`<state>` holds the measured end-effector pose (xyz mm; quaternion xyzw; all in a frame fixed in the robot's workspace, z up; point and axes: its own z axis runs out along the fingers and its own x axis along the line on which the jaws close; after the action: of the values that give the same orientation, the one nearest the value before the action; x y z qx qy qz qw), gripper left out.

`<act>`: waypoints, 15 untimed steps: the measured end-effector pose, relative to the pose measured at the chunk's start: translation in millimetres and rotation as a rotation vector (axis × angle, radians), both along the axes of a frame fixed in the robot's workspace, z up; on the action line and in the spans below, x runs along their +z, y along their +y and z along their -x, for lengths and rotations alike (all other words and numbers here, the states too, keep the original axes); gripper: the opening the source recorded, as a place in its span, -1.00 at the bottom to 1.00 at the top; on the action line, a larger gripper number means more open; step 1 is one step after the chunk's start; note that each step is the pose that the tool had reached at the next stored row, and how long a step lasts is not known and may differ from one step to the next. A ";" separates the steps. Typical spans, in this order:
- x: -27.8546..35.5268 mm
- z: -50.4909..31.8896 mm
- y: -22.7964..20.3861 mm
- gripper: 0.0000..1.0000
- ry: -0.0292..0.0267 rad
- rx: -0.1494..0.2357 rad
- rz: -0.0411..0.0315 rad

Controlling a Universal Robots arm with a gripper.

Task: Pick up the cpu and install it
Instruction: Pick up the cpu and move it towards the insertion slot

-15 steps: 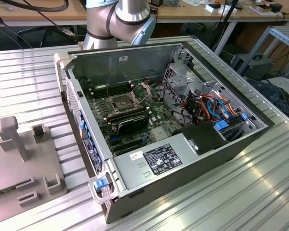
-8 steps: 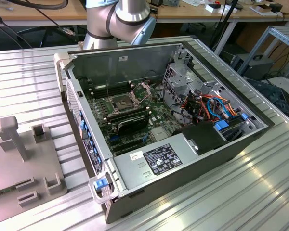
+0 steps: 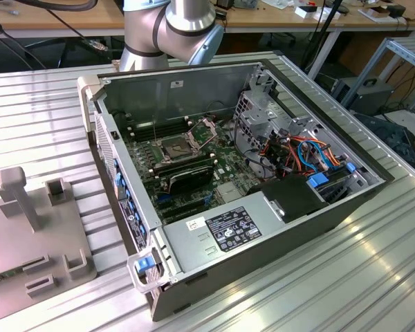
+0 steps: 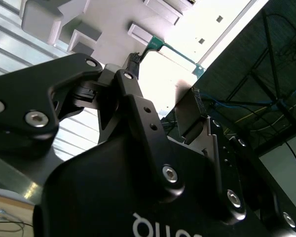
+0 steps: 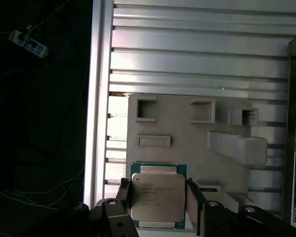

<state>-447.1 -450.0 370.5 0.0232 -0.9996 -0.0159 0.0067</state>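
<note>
Ribbed table (image 5: 187, 64) bears the fixture plate (image 5: 177, 128); over it our gripper (image 5: 158, 200) clamps the cpu (image 5: 157, 192) by its edges, probably sparing its contacts

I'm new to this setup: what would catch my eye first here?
The open computer case dominates the exterior view, its processor socket uncovered. In the first wrist view, the silver cpu sits at the gripper, a grey plate with raised blocks behind it.
</note>
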 end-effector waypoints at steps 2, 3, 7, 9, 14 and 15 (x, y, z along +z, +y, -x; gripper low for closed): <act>0.2 0.0 0.0 0.08 0.0001 0.000 0.0001; 0.5 0.0 0.0 0.08 0.0003 0.000 0.0002; 4.0 0.0 0.0 0.08 0.0000 0.000 0.0000; 5.3 0.0 0.0 0.08 0.0000 0.000 0.0001; 7.4 0.0 0.0 0.08 -0.0001 0.000 -0.0001; 7.5 0.0 0.0 0.08 -0.0001 0.000 0.0000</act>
<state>-447.1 -450.0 377.9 0.0232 -0.9996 -0.0159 0.0067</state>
